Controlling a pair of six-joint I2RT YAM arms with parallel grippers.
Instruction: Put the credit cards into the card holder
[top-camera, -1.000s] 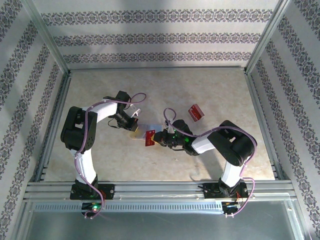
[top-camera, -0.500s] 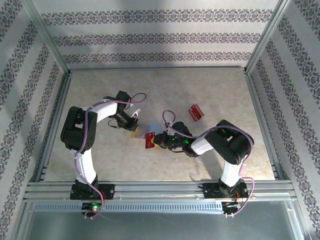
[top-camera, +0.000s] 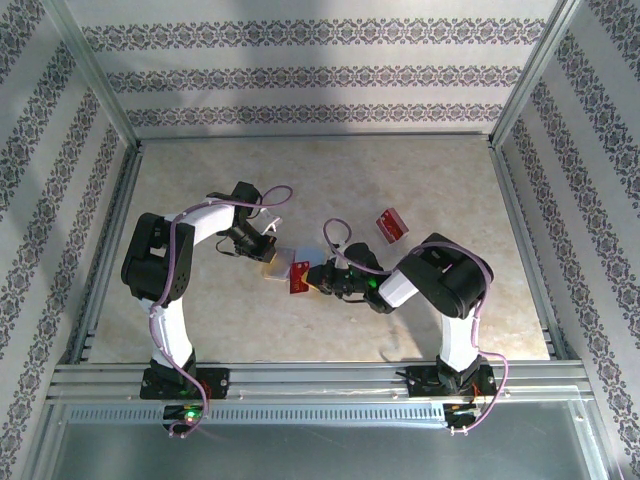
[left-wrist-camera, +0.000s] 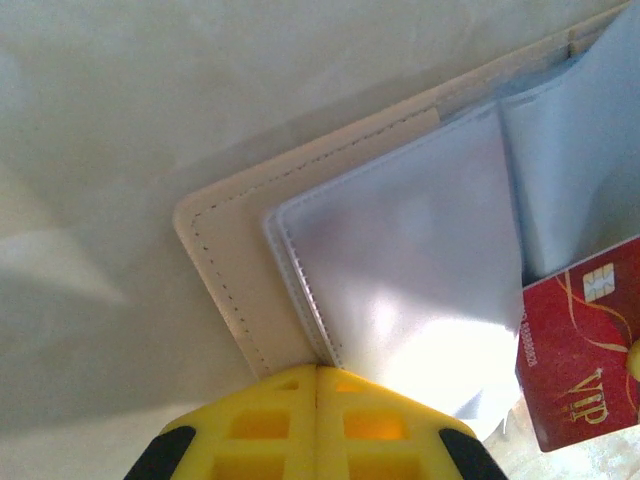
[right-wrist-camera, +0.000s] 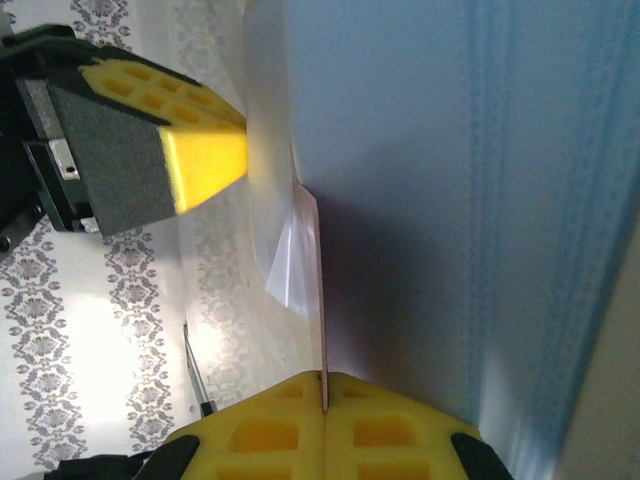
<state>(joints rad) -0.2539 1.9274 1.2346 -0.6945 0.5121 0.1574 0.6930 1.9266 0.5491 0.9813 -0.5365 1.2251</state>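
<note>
Pinching a corner of the card holder (left-wrist-camera: 215, 265), the left hand (left-wrist-camera: 317, 375) sits left of centre in the top view. It is clenched on the tan cover and on the edge of the clear sleeves (left-wrist-camera: 400, 270), which lie fanned open. Just right of it, a red credit card (top-camera: 299, 277) meets the sleeves. In the left wrist view its chip end overlaps the plastic at the lower right of the frame. Right again, the right hand (top-camera: 314, 278) is clenched on that card. The right wrist view shows the card edge-on, as a thin line rising from between the yellow fingertips. Further right and higher in the top view, a second credit card (top-camera: 391, 226) lies alone on the surface (top-camera: 450, 180), well apart from the holder.

By my reading no card is seated yet: the first is at the mouth of a sleeve and the second is untouched. Whether the first card's leading edge is inside a pocket or only resting on the plastic I cannot tell, because glare washes out the sleeve openings. The holder's far end also runs out of the left wrist frame.
</note>
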